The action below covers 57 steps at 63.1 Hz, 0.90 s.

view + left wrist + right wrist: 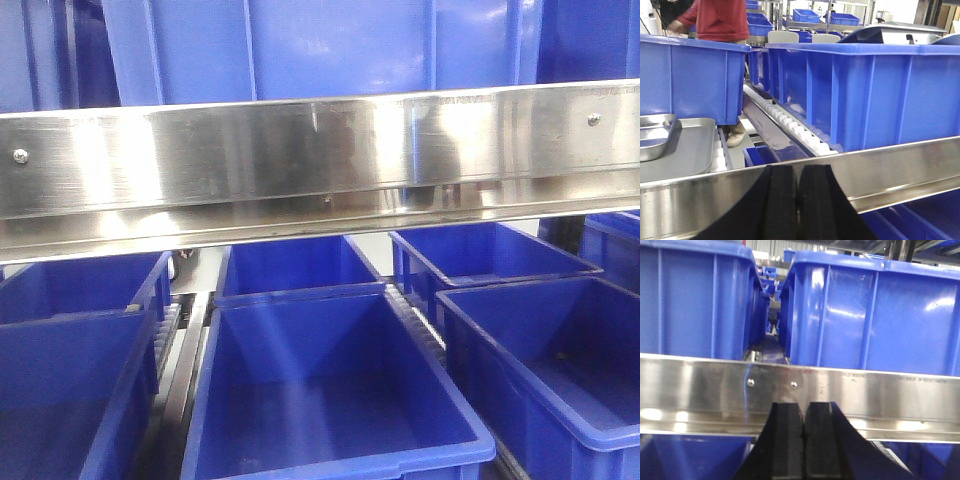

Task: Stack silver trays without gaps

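Note:
Two silver trays show at the left edge of the left wrist view: a flat one point(687, 150) lies on the roller conveyor, and a second tray point(655, 137) rests tilted on top of it. My left gripper point(798, 172) is shut with nothing between its black pads, held low in front of the steel rail point(900, 167), well right of the trays. In the right wrist view my right gripper point(804, 412) is also shut and empty, facing the steel rail point(865, 392). No tray shows in the front or right wrist views.
Deep blue bins point(330, 390) fill the lanes below the screw-headed rail point(300, 150), and more bins point(860, 95) point(870, 310) stand behind it. A white roller track point(790, 122) runs between bins. A person in red point(720, 20) stands at the far left.

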{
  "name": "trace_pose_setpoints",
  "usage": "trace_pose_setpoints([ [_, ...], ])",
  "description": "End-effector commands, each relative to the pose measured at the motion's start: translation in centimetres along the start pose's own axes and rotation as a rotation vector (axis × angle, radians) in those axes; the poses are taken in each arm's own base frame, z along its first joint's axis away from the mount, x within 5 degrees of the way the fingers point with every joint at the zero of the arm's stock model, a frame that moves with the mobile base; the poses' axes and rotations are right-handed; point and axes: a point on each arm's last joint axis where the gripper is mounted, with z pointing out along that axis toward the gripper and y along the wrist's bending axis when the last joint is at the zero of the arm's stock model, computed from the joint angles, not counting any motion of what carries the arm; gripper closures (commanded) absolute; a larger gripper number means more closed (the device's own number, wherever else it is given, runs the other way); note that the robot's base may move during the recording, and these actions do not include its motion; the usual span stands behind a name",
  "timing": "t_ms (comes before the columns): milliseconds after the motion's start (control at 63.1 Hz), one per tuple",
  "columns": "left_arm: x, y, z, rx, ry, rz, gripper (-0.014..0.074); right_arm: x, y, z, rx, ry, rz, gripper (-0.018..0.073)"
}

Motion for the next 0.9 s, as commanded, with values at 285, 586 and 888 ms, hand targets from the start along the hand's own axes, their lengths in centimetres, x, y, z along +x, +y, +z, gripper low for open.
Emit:
trace_pose_setpoints([
  [285,-0.09,-0.01,-0.02,0.003,-0.016,0.0,0.0602,0.15,0.12,-0.05,-0.022,0.014,-0.011,0.0629],
  [586,-0.09,-0.01,-0.02,0.003,-0.016,0.0,0.0602,0.14,0.25,-0.05,-0.044,0.012,-0.009,0.0629],
  [888,-0.09,-0.01,-0.02,0.003,-0.016,0.0,0.0602,0.05,0.24,-0.05,-0.043,0.002,-0.009,0.0629],
])
